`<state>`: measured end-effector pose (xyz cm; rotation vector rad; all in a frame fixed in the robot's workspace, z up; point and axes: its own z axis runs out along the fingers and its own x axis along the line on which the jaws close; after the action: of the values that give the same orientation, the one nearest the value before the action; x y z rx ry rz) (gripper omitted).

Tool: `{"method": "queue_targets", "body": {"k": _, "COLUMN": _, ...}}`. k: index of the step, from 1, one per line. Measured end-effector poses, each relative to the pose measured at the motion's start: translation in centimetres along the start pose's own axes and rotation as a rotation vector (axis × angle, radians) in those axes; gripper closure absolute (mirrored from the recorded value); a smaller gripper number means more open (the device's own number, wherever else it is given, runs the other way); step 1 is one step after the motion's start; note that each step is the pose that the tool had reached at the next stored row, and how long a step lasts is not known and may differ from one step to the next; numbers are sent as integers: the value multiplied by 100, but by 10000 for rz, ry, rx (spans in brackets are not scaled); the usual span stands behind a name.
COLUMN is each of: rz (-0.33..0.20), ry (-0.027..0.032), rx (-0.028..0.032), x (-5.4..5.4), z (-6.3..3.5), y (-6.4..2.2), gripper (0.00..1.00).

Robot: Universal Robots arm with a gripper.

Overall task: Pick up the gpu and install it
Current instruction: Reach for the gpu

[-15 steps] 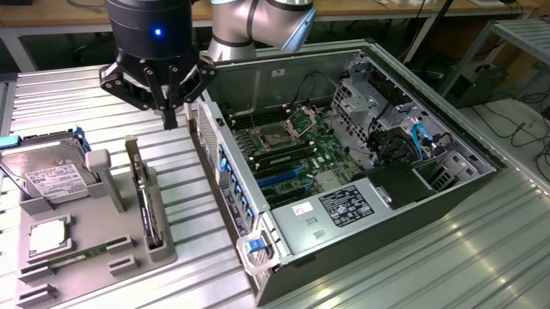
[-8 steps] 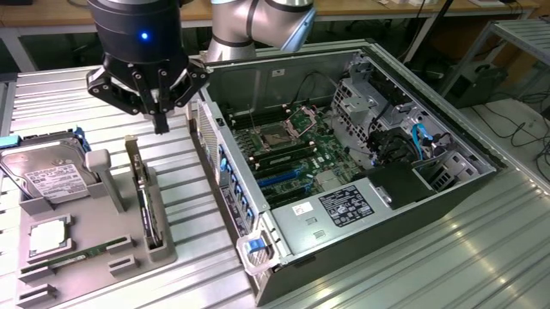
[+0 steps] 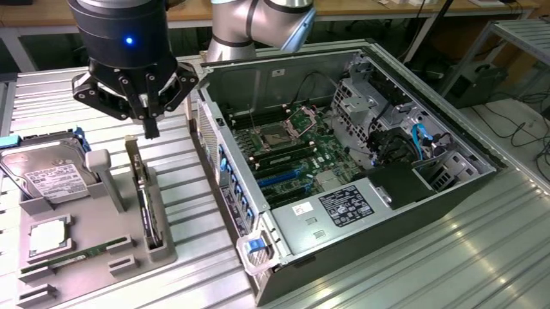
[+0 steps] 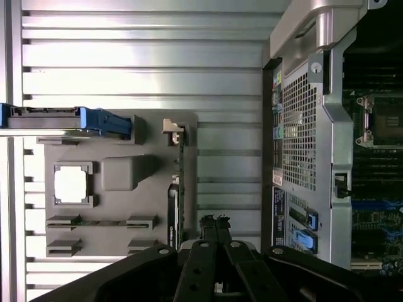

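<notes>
Exterior view: the gpu (image 3: 144,193) is seen standing on edge, thin and dark, in a grey holder (image 3: 94,222) beside the open computer case (image 3: 257,270), whose labels (image 3: 344,205) cannot be read. The gripper (image 3: 151,129) is held above it, fingers pressed together and empty. Wrist view: the gpu's silver bracket (image 4: 171,126) is shown.

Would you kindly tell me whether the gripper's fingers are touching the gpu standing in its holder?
Apart. The wrist view shows the shut fingers beside the gpu, with a strip of the gray holder plainly visible between them.
</notes>
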<state>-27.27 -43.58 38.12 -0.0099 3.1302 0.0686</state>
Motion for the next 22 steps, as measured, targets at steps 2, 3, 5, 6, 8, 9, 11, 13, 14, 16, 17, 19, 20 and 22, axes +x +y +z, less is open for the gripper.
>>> {"method": "queue_targets", "body": {"k": 2, "rz": -29, "ry": 2, "rx": 0, "x": 33, "z": 1, "y": -12, "gripper": 89}}
{"method": "queue_targets", "body": {"k": 3, "rz": -39, "ry": 2, "rx": 0, "x": 43, "z": 1, "y": -16, "gripper": 89}}
{"method": "queue_targets", "body": {"k": 5, "rz": -59, "ry": 3, "rx": 0, "x": 70, "z": 1, "y": -22, "gripper": 89}}
{"method": "queue_targets", "body": {"k": 6, "rz": -69, "ry": 3, "rx": -1, "x": 83, "z": 2, "y": -26, "gripper": 89}}
{"method": "queue_targets", "body": {"k": 8, "rz": -89, "ry": 4, "rx": 0, "x": 109, "z": 2, "y": -32, "gripper": 89}}
{"method": "queue_targets", "body": {"k": 9, "rz": -97, "ry": 5, "rx": 0, "x": 120, "z": 2, "y": -35, "gripper": 89}}
{"method": "queue_targets", "body": {"k": 11, "rz": -114, "ry": 5, "rx": -1, "x": 145, "z": 3, "y": -40, "gripper": 89}}
{"method": "queue_targets", "body": {"k": 13, "rz": -150, "ry": 7, "rx": -1, "x": 194, "z": 5, "y": -53, "gripper": 89}}
{"method": "queue_targets", "body": {"k": 14, "rz": -159, "ry": 7, "rx": -2, "x": 204, "z": 6, "y": -54, "gripper": 89}}
{"method": "queue_targets", "body": {"k": 16, "rz": -177, "ry": 8, "rx": -2, "x": 231, "z": 7, "y": -62, "gripper": 89}}
{"method": "queue_targets", "body": {"k": 17, "rz": -187, "ry": 7, "rx": -3, "x": 246, "z": 8, "y": -67, "gripper": 89}}
{"method": "queue_targets", "body": {"k": 19, "rz": -209, "ry": 9, "rx": -2, "x": 273, "z": 9, "y": -76, "gripper": 89}}
{"method": "queue_targets", "body": {"k": 20, "rz": -220, "ry": 11, "rx": -1, "x": 287, "z": 9, "y": -80, "gripper": 89}}
{"method": "queue_targets", "body": {"k": 22, "rz": -244, "ry": 11, "rx": -2, "x": 318, "z": 10, "y": -88, "gripper": 89}}
